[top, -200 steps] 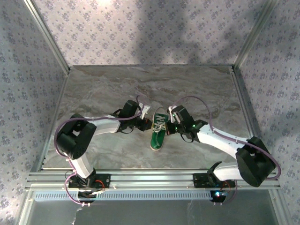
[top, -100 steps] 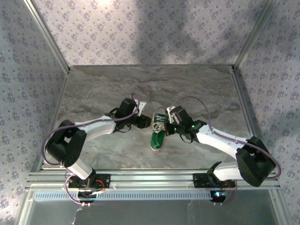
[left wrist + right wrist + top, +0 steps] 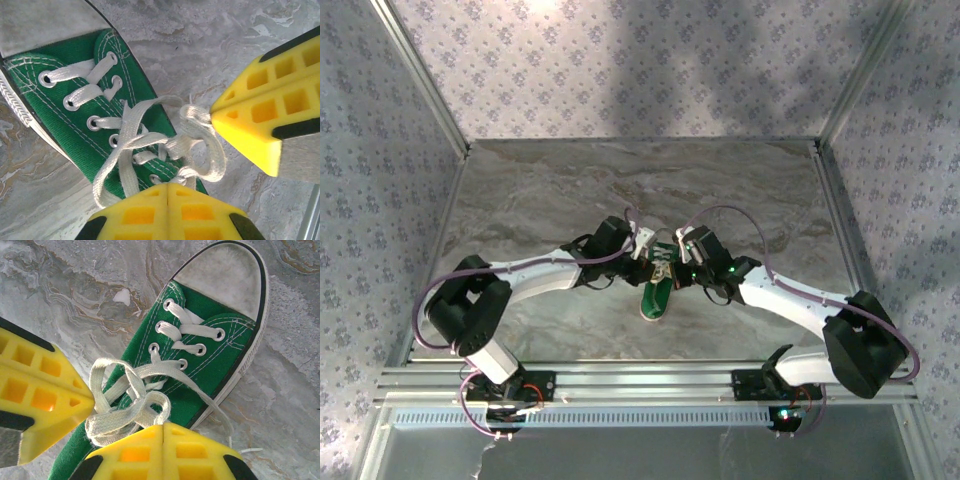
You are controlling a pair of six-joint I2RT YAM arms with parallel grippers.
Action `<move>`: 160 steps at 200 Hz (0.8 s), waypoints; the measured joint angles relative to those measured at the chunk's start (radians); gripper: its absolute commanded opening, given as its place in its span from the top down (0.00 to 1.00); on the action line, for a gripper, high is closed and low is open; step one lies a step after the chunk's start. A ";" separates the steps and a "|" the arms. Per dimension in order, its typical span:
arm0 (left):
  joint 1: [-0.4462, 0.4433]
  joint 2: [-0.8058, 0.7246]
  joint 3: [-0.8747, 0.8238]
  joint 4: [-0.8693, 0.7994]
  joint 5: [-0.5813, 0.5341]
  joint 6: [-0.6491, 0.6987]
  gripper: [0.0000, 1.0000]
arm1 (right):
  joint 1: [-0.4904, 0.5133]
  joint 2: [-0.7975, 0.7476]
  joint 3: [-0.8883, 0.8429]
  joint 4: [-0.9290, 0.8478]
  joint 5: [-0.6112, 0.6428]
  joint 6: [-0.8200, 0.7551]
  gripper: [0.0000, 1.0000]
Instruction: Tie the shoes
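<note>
Surface: grey marbled table [image 3: 570, 190], floral-print walls [image 3: 620, 60] on three sides.
Sneaker: green sneaker [image 3: 656, 295] lies flat on the table at mid-table, right under both hands where they meet. Its far end sits below the fingertips and its near end points back toward the arm bases.
Left gripper: the left gripper [image 3: 197, 150] hangs just over the laced part of the sneaker. Its jaws are shut, with no clear gap between the yellow fingers [image 3: 260, 110].
Left hold: a loop of the white laces [image 3: 150, 137] lies at the shut fingertips and touches the tip of one finger. Nothing looks clamped.
Right gripper: the right gripper [image 3: 127, 412] is close above the same lace bunch, coming from the other side. Its jaws are shut too.
Right hold: the bunched loops lie at the shut fingertips and touch both yellow fingers [image 3: 40, 400]. I can't tell if they are pinched.
Laces: loosely knotted, with slack loops piled over the upper eyelets between the two hands. The lower rows are threaded flat across the canvas.
Toe cap: the white toe cap [image 3: 222, 285] is scuffed grey. It lies ahead of the right fingers, away from the loops.
Hands apart: in the top view the two grippers sit just beside each other over the sneaker, and I can't tell if they touch.
</note>
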State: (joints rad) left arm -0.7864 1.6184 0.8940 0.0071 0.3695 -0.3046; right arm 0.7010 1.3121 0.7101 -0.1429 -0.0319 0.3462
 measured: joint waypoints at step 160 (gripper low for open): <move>0.010 0.068 0.063 -0.045 -0.068 0.000 0.88 | 0.000 0.000 0.000 0.000 0.000 0.000 1.00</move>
State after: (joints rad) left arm -0.7769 1.6867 0.9573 -0.0383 0.3016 -0.3046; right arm 0.7010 1.3121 0.7101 -0.1429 -0.0322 0.3462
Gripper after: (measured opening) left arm 0.113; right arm 0.052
